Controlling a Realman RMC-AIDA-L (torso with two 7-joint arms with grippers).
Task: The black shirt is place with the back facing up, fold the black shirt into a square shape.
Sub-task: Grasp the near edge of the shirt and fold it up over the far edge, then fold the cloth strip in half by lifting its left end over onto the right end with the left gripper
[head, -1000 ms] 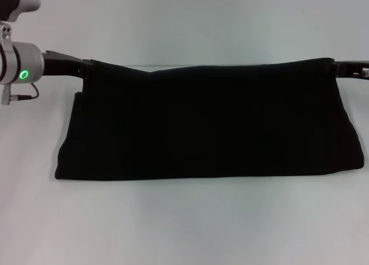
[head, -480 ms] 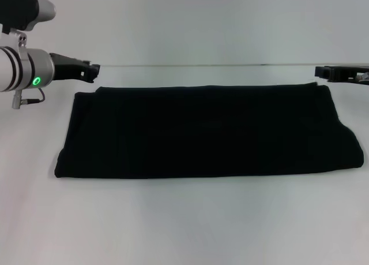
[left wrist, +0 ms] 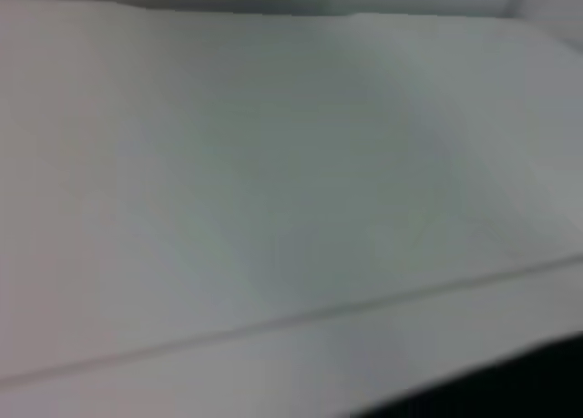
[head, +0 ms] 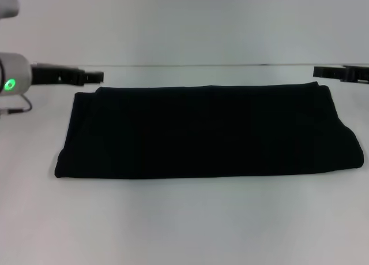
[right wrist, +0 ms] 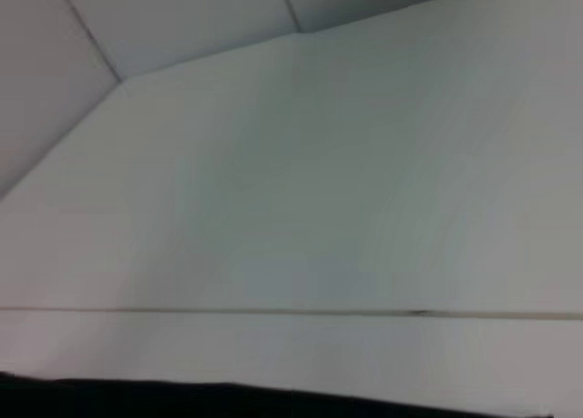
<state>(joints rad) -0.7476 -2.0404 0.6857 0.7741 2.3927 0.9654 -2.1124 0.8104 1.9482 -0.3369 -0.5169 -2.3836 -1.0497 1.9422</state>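
The black shirt (head: 207,132), a large plain soft fabric garment, lies flat on the white table (head: 184,224) as a wide folded band. Its near edge runs straight across in front of the robot, and its long axis goes from the robot's left to its right. No lettering shows on the upper face. The right end bulges a little outward, while the left end is cut off more squarely. The far edge is straight, with small folded corners at both ends.

Beyond that far edge, the left gripper (head: 95,77), black and hard, hangs just past the shirt's far left corner, apart from the cloth and pointing inward toward the right. The right gripper (head: 323,73) hangs just past the far right corner, likewise clear of the cloth and pointing toward the left. Neither holds anything; whether their fingers stand parted or closed cannot be told.

In the left wrist view a dark strip of the shirt (left wrist: 510,391) shows at one corner, and in the right wrist view a thin strip (right wrist: 228,400) shows along one edge.
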